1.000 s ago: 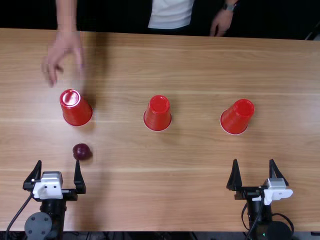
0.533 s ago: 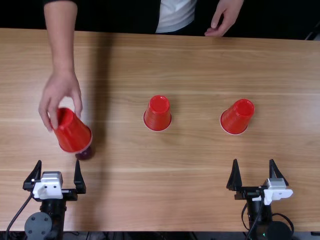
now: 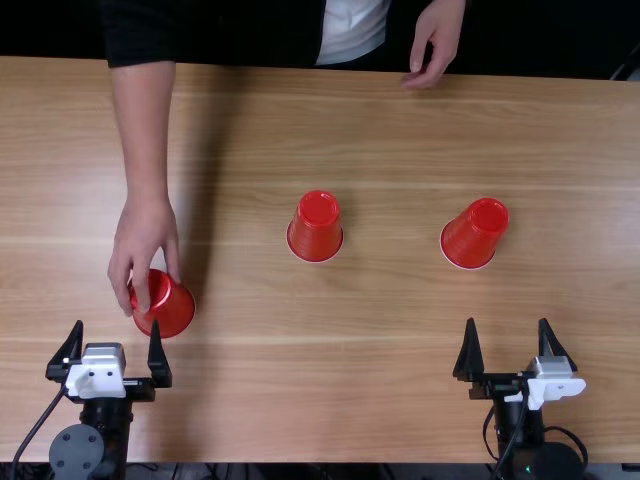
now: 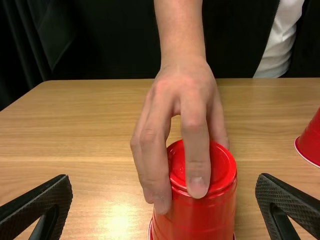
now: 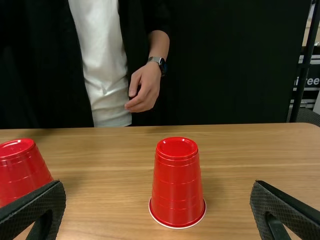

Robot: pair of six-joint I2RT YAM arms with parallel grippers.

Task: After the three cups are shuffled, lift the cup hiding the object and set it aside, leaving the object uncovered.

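One hand of a person across the table is grasping the left cup. Its fingers are draping over the cup's flat bottom and down its side, with the thumb wrapping the other side. That cup is standing upside down on the wood at the table's near left, and the forearm is stretching back from it to the far edge. Just on the near side of the cup, the left gripper is hovering with its two fingers spread wide. The cup is sitting ahead of the gap between them, touching neither.

Two more red cups are standing mouth down farther out. The middle cup is sitting at the table's centre, well apart from the held one. The right cup is sitting well to the right of that, roughly level with it. The right gripper is sitting by the table's near edge, on the near side of the right cup and well apart from it, its fingers likewise parted and holding nothing. The person's other hand is hanging at the far edge, loosely curled, gripping nothing.
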